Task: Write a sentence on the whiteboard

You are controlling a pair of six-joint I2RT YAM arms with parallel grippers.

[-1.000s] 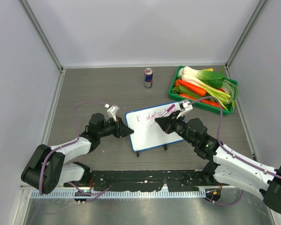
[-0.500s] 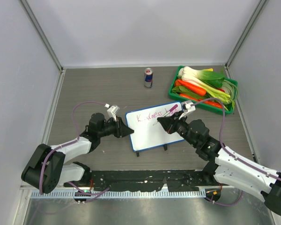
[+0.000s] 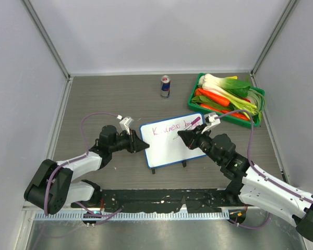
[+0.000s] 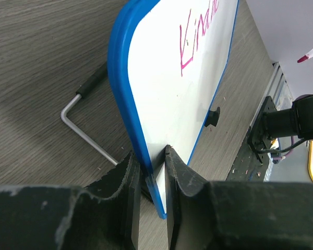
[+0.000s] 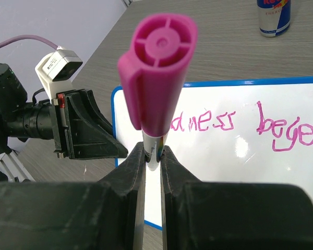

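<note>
Grey-walled wood table (image 3: 94, 99); left tool (image 3: 144, 146) tight on whiteboard (image 3: 167, 150); right tool (image 3: 181, 136) tight on marker (image 3: 194, 121)

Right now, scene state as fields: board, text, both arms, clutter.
whiteboard: on table centre, left edge clamped
sentence: magenta, one line, starts "Kindness"
left jaws: shut on whiteboard rim
right jaws: shut on magenta marker, over whiteboard's right half
clutter: drink can; green tray of vegetables, far right
</note>
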